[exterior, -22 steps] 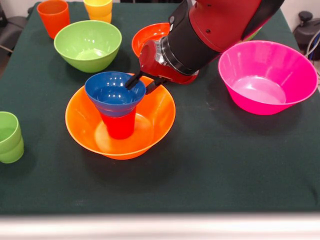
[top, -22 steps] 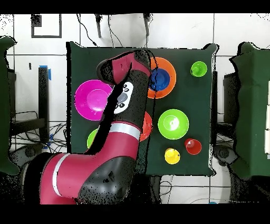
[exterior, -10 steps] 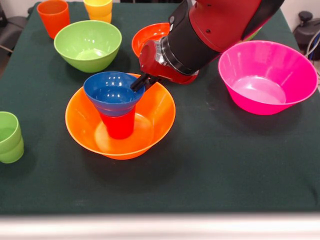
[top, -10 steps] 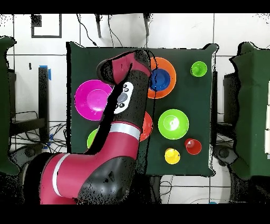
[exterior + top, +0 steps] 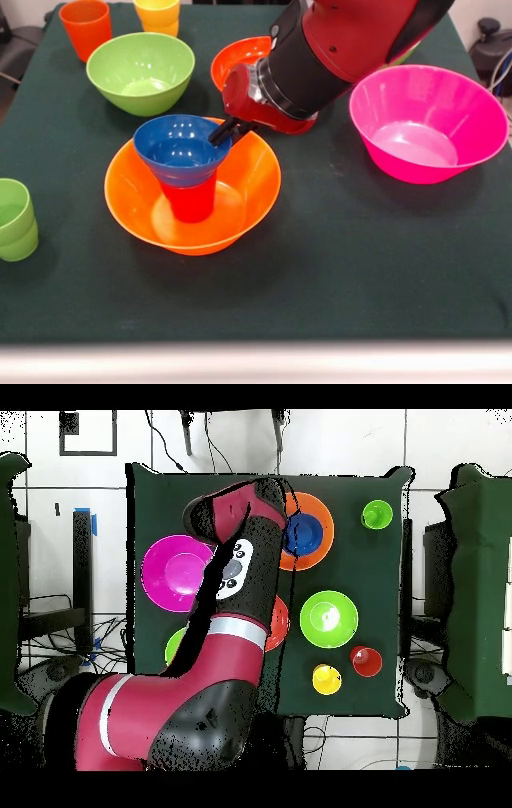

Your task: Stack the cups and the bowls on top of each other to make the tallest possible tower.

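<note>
One second after gaping wide, now pinches hand (image 5: 222,132) narrow on blue bowl (image 5: 176,154) rim atop red cup (image 5: 190,204), likely re-seating it.

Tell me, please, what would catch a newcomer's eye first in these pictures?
Probably the small glossy blue plastic bowl perched on an upright red plastic cup inside the large orange plastic bowl at the table's middle. The red and black arm's gripper has its jaws shut on the blue bowl's rim. Beside them, a large bright pink plastic bowl sits alone.

Dark green table (image 5: 360,264): bowls (image 5: 141,72), cups (image 5: 16,220).
</note>
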`<action>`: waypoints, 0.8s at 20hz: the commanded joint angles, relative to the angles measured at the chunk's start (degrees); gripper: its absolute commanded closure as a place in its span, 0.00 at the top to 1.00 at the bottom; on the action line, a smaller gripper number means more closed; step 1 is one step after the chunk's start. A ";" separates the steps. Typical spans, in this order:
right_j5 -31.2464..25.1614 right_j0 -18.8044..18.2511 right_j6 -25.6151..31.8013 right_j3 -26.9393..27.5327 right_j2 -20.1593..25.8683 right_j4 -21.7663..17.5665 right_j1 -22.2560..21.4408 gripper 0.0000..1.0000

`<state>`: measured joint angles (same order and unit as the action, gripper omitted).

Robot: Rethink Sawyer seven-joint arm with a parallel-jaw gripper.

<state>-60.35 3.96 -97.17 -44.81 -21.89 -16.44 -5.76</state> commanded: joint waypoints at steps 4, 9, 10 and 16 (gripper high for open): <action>2.29 -2.21 5.69 -3.04 7.79 0.44 -2.95 0.00; 3.10 -2.95 6.56 -3.50 8.49 0.10 -3.23 0.00; 3.28 -3.06 6.64 -3.58 8.63 0.01 -3.21 0.00; 2.68 -3.40 6.90 -3.04 9.14 -0.22 -3.29 0.00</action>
<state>-60.36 1.81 -97.17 -44.83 -20.55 -16.44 -8.31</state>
